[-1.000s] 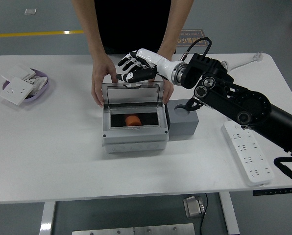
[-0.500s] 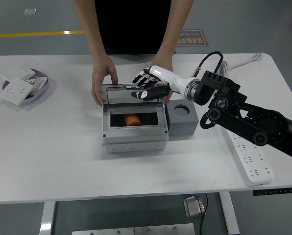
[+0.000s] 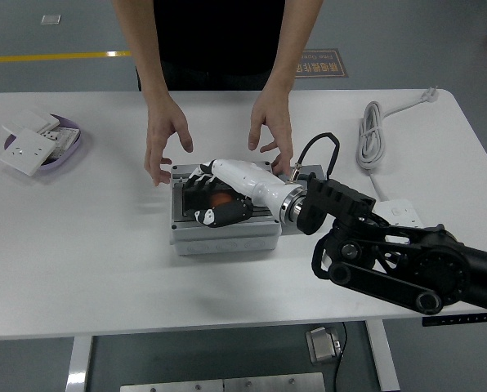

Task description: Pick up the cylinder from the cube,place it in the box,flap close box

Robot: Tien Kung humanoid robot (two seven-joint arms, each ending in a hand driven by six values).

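The grey box (image 3: 223, 233) stands mid-table with its clear lid lying down flat. The orange cylinder (image 3: 221, 197) shows through the lid, inside the box. My right hand (image 3: 216, 204) lies palm-down on the lid with its fingers spread, and it holds nothing. My forearm crosses in front of the grey cube (image 3: 314, 171), so only a sliver of the cube shows at the box's right. A person at the far side holds both hands just behind the box, one (image 3: 165, 139) at its left rear and the other (image 3: 272, 131) at its right rear, neither gripping it.
A purple dish (image 3: 67, 131) with white socket plates sits at the far left, with a loose plate (image 3: 27, 153) in front of it. A coiled white cable (image 3: 371, 143) and a white power strip (image 3: 400, 214) lie on the right side.
The lid has swung from upright down onto the box under my right hand, which moved forward and down. The person's hands let go of the lid and drew back.
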